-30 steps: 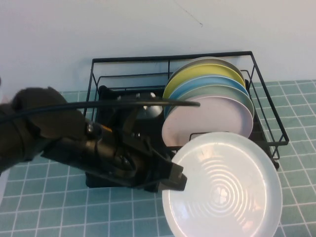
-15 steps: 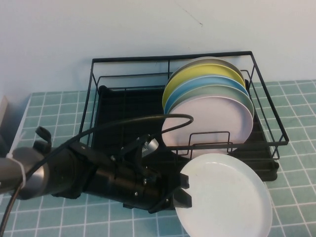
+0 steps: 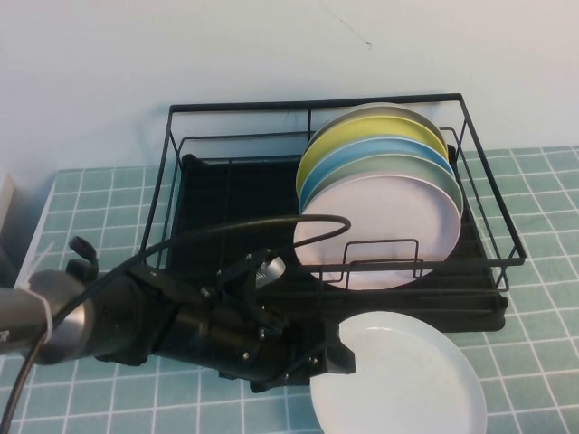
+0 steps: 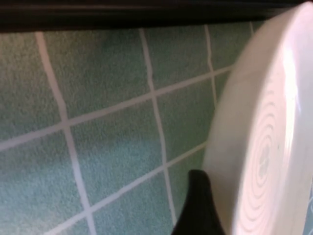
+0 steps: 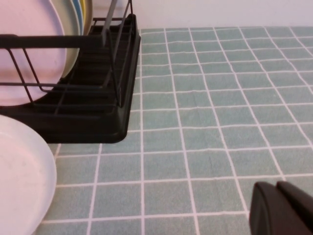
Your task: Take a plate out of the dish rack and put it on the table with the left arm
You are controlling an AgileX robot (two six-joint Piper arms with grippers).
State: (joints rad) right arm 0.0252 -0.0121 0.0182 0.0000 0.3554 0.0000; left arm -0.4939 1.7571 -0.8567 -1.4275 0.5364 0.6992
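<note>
My left gripper (image 3: 336, 358) is opening at the left rim of the white plate (image 3: 398, 378). The plate is nearly flat and low over the green tiled table (image 3: 534, 344), just in front of the black dish rack (image 3: 226, 208). I cannot tell whether the plate touches the tiles. In the left wrist view one black finger (image 4: 195, 208) shows beside the plate (image 4: 266, 147); the other finger is hidden behind it. The plate's edge also shows in the right wrist view (image 5: 19, 176). My right gripper (image 5: 279, 208) is shut and empty over bare tiles to the right of the rack.
Pink (image 3: 384, 235), grey-green, blue and yellow (image 3: 362, 136) plates stand upright in the rack's right half. The rack's front corner (image 5: 112, 127) lies close to the white plate. A pale object sits at the table's left edge (image 3: 5, 194).
The left arm has lowered the white plate from a tilted, raised position to nearly flat and close to the tiles in front of the rack.
</note>
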